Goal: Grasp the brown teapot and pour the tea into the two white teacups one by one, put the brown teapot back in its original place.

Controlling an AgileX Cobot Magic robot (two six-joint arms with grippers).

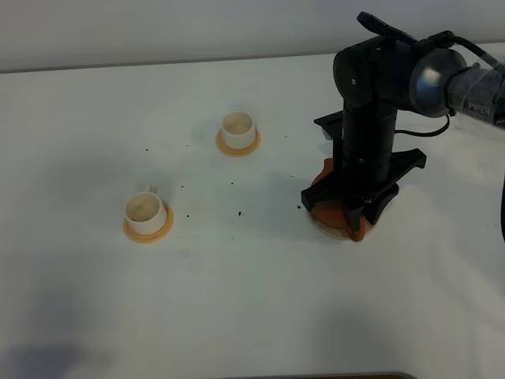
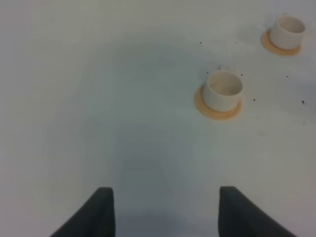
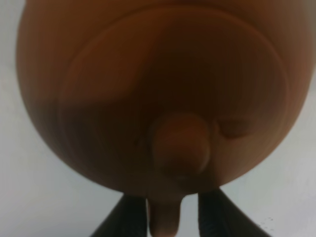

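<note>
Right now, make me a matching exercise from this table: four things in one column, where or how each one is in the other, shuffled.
1. teapot
2. near cup
3. far cup
4. left gripper

A. open over bare table
B. on the coaster at the back
C. under the right arm, on the beige disc
D. on the front-left coaster

Pairs: 1-C, 2-D, 3-B, 4-A

Black jointed arm (image 1: 369, 118), silver-grey joint, black cables, white PIPER lettering
</note>
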